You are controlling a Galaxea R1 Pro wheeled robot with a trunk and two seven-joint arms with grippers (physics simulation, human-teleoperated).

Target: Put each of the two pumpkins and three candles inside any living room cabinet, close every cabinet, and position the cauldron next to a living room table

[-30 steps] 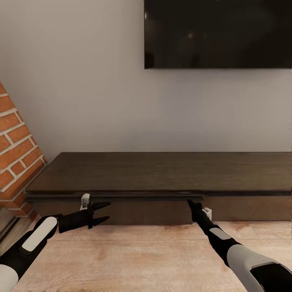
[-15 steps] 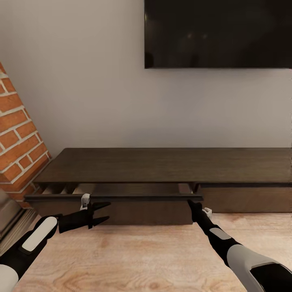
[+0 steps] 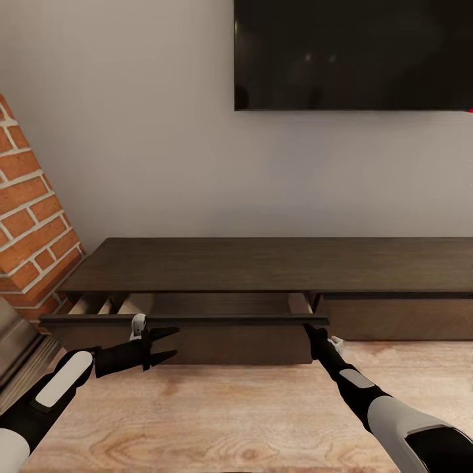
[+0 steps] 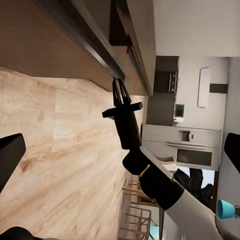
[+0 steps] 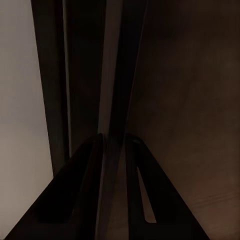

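Note:
The long dark brown cabinet (image 3: 276,263) stands against the wall. Its left drawer (image 3: 184,320) is pulled partway out, showing a pale interior with slats (image 3: 98,305) at the left end. My right gripper (image 3: 309,327) is shut on the top edge of the drawer front near its right end; in the right wrist view the fingers (image 5: 92,185) straddle that dark edge. My left gripper (image 3: 172,343) hangs open just in front of the drawer front, holding nothing. The pumpkins, candles and cauldron are out of view.
A red brick wall (image 3: 29,217) angles in at the left. A black TV (image 3: 355,52) hangs above the cabinet. The cabinet's right front (image 3: 401,318) is closed. Wooden floor (image 3: 230,407) lies between me and the cabinet.
The drawer has slid out of the cabinet with my right gripper on its front. The view has backed away from the cabinet. The left gripper keeps its pose.

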